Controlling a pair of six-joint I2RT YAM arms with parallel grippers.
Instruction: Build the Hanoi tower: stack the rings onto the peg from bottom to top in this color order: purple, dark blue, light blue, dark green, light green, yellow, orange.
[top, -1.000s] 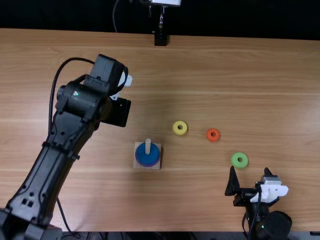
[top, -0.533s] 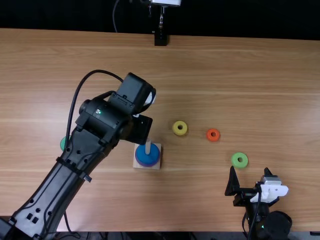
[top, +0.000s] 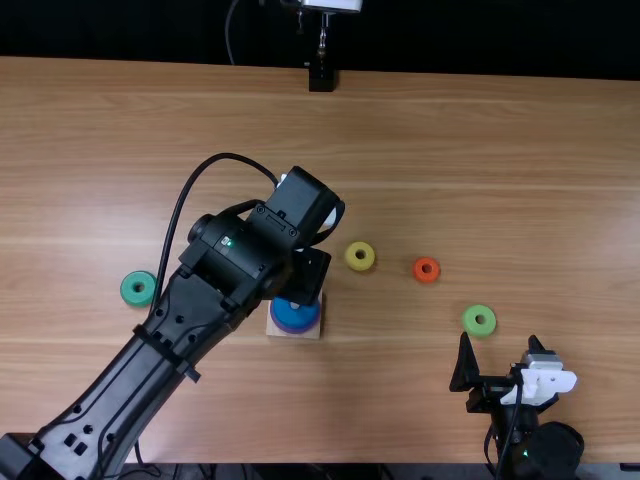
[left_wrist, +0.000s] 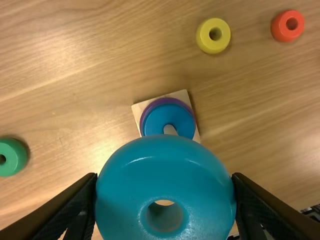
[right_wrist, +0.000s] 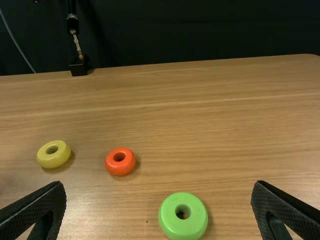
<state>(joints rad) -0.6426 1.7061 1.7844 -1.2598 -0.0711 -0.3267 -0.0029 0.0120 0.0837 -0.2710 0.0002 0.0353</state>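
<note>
In the top view my left gripper hangs over the peg's back part, hiding most of the peg. The wooden base carries a purple ring with a dark blue ring on top. In the left wrist view my left gripper is shut on the light blue ring, held above the peg. My right gripper is open at the table's near right; in the right wrist view the light green ring lies ahead of this gripper. Dark green, yellow and orange rings lie flat.
The left arm spans the table from the near left corner toward the middle, its cable looping above it. A black stand is at the table's far edge.
My left gripper has moved right and toward the near side, from left of the base to over the peg. The dark green ring has been uncovered. The right arm has kept still.
</note>
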